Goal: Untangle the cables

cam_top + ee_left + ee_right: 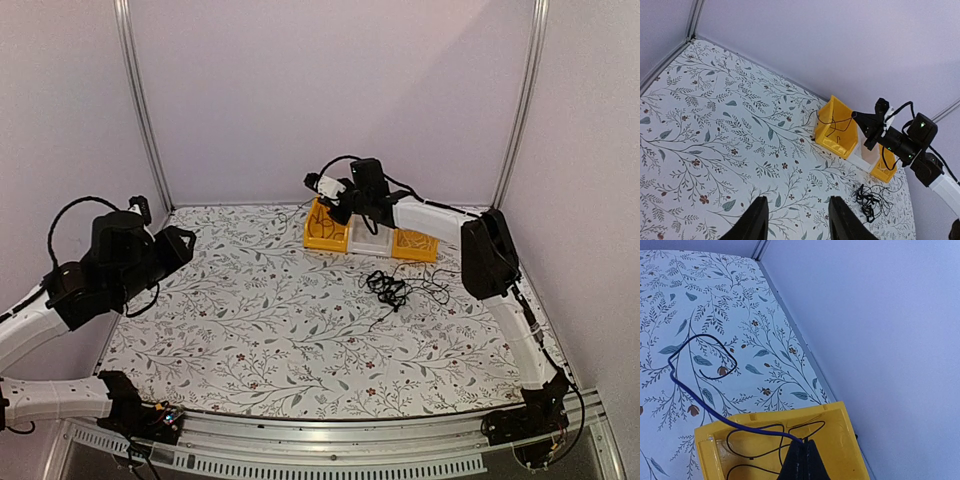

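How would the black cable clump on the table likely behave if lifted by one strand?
Probably floppy: the cable clump lies in thin loose loops, and the strand pinched by the right gripper droops and curls across the yellow bin rim. Likely light, so the whole tangle may drag along together.

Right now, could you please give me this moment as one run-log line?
left gripper: jaws open, empty | right gripper: jaws shut on cable strand above yellow bin | tangled clump: on table
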